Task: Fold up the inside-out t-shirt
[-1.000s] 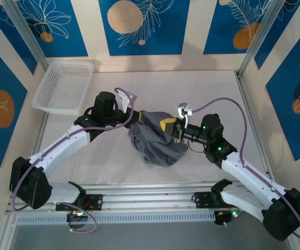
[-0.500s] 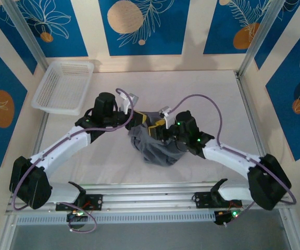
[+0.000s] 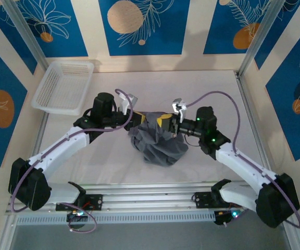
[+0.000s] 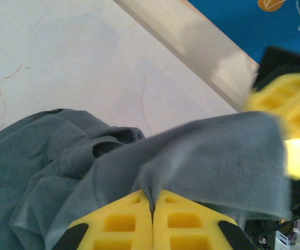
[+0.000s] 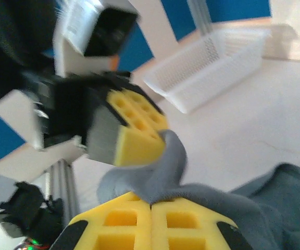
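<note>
I'm looking at the inside-out t-shirt [image 3: 158, 147], which sits bunched in a slate-grey heap near the middle of the white table [image 3: 212, 88], a little toward the near edge. It is not spread flat. It is rumpled, with deep folds and a rounded lower edge.

The 2 arms reach in from either side and meet at the far top of the heap. The left gripper [image 3: 139, 120] comes in from the left and the right gripper [image 3: 163, 124] from the right, and their tips are near each other above the cloth.

In the left wrist view, the left gripper's [image 4: 151, 205] yellow pads are pressed together with a small pinch of grey fabric caught in the seam between them. From there a band of cloth runs up and across to the other gripper's blurred yellow pad at the right edge.

In the right wrist view, the right gripper [image 5: 151, 208] is likewise clamped, pads together, with a twist of cloth rising from between them. That twist curls up to the left gripper's yellow pad just beyond. So each gripper holds a fold of the same stretch of shirt, which is lifted slightly off the rest of the heap.

A white mesh basket [image 3: 64, 86] stands at the far left corner of the table, well apart from the shirt.
</note>
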Available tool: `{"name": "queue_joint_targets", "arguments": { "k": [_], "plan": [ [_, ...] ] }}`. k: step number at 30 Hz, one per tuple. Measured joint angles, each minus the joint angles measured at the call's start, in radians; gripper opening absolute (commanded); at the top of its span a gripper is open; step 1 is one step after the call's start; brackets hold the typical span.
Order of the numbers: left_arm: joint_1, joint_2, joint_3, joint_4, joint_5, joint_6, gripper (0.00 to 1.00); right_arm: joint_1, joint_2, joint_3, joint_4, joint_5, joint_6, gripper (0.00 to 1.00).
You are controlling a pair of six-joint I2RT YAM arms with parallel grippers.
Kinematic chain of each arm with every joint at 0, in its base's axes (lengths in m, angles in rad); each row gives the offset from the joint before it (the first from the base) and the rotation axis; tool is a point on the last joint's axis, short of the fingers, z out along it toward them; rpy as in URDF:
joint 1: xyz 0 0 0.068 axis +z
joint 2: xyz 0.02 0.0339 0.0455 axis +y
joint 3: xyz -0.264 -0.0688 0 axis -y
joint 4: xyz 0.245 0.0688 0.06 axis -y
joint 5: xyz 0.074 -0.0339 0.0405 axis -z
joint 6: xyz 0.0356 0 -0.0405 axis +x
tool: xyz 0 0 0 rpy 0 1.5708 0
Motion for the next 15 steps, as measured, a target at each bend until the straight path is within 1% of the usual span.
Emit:
{"name": "queue_joint_targets", "arguments": {
  "k": [2,4,7,11,15],
  "plan": [
    [0.0,0.009,-0.002,-0.005,-0.023,0.03,0.34,-0.029,-0.016,-0.014,0.061,-0.097,0.062,0.0],
    [0.002,0.018,-0.008,-0.011,-0.047,0.056,0.42,-0.05,-0.015,-0.019,0.097,-0.167,0.112,0.0],
    [0.003,0.019,-0.024,-0.018,-0.054,0.084,0.51,-0.074,-0.006,-0.019,0.119,-0.227,0.167,0.0],
    [0.001,-0.029,-0.078,-0.005,-0.038,0.087,0.56,-0.109,0.026,-0.019,0.117,-0.249,0.221,0.0],
    [-0.01,-0.174,-0.159,0.005,-0.047,0.064,0.61,-0.134,0.053,-0.018,0.098,-0.249,0.245,0.0]
  ]
}}
